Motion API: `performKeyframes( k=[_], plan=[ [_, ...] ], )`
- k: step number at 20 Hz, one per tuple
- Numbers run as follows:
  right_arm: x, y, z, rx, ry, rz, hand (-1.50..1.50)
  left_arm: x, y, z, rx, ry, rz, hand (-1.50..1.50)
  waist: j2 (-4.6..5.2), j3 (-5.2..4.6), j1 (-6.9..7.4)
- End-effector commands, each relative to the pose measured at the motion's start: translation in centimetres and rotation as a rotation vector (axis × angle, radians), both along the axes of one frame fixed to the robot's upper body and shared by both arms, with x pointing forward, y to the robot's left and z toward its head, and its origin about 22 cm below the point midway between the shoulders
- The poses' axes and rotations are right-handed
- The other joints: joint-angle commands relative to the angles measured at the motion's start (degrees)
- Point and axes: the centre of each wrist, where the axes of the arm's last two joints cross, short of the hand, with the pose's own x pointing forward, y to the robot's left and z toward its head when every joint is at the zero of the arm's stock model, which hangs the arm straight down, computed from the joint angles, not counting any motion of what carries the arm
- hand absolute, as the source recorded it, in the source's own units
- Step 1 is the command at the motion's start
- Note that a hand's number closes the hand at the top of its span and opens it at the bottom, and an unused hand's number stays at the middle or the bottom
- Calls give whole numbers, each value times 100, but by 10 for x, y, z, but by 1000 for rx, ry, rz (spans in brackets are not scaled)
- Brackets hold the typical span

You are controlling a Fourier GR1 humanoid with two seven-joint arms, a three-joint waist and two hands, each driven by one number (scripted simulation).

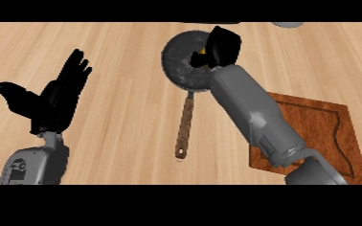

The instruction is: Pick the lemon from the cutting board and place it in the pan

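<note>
A dark grey pan (181, 60) lies on the wooden counter, its brown handle (185, 127) pointing toward me. My right hand (222, 45) hangs over the pan's right half with its fingers curled round the yellow lemon (201, 52); only a small sliver of the fruit shows under the hand. The brown cutting board (322, 124) sits at the lower right, partly covered by my right forearm, and nothing shows on its visible part. My left hand (60, 93) rests open at the left, fingers up.
A grey round object (288, 24) peeks in at the top right edge, and a dark object (210, 22) at the top centre. Bare counter lies between my left hand and the pan.
</note>
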Motion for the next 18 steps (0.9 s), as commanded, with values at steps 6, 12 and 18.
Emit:
performKeyframes(
  k=[6, 12, 18],
  plan=[
    [-11, -46, -58, 227, 155, -108, -150, -5, -4, -11, 6, -5, 9, 0, 9, 5, -51],
    [-6, -35, -41, 332, -18, -62, -150, -13, -3, -7, 2, 24, 15, 0, -43, 6, -28],
    [-6, -49, -28, 599, -235, -74, -150, -2, 14, -2, -7, 21, 22, 0, -81, 9, -212]
  ],
)
